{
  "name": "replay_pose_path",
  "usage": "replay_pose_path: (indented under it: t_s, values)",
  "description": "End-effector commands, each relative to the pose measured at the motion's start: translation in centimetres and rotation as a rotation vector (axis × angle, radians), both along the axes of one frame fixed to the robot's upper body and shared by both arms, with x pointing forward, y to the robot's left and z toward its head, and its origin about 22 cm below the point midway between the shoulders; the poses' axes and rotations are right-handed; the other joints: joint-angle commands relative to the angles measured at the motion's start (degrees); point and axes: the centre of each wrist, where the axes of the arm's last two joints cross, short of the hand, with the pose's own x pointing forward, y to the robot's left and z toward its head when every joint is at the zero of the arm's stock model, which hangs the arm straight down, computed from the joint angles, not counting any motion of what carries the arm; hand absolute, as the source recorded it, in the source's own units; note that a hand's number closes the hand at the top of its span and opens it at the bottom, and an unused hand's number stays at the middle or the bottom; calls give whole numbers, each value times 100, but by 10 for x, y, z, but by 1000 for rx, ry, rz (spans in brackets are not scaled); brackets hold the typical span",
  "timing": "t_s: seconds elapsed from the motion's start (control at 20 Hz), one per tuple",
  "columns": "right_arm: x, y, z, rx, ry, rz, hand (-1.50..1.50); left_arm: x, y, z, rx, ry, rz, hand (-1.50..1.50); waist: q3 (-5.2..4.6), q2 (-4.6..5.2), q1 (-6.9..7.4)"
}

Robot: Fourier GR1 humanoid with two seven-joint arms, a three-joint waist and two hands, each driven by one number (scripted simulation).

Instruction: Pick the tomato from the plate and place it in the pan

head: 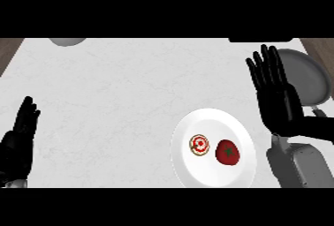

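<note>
Right forearm (pixel 301 165) comes up the lower right edge, and its hand (pixel 279 99) is wide open with straight fingers, holding nothing, hanging between plate (pixel 195 174) and grey pan (pixel 308 77) at upper right, I'd guess staged to reach the tomato (pixel 228 152). That tomato sits untouched on the plate at lower centre beside a small red-and-white round thing (pixel 199 145). Left hand (pixel 18 137) just rests open at the left edge, over a pale marbled counter (pixel 124 88) with a grey bowl (pixel 67 41) peeking at top left.

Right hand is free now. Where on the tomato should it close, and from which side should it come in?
Come down from above and right with the right robot hand, closing across the tomato's round sides. A small round item sits close on its left, so that side of the white plate is crowded.
</note>
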Motion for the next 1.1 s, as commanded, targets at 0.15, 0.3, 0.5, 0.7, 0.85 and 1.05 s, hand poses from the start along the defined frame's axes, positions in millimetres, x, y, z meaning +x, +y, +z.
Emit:
replay_pose_path:
  t_s: [0.15, 0.3, 0.5, 0.7, 0.85, 1.05]
  values:
    - [-17, -39, 0, -114, -24, 149, 150, 18, -46, 12, -120, -129, -283, 0, -8, -177, -55]
    - [-24, -100, -3, -601, 99, -112, 150, 12, -76, 1, -198, -124, -356, 0, -101, -175, -480]
    - [-105, -104, -62, -367, 132, -74, -150, 3, -98, -22, -257, -134, -436, 0, -11, -195, -211]
    - [-122, -160, -68, -559, 78, -106, -150, 19, -107, -17, -257, -141, -466, 0, -4, -167, -71]
    - [-127, -158, -29, -675, 68, -105, -150, 15, -104, -8, -263, -129, -470, 0, -11, -187, -30]
    - [-94, -143, -15, -782, 107, -53, -150, 43, -111, -28, -261, -134, -461, 0, -13, -145, 43]
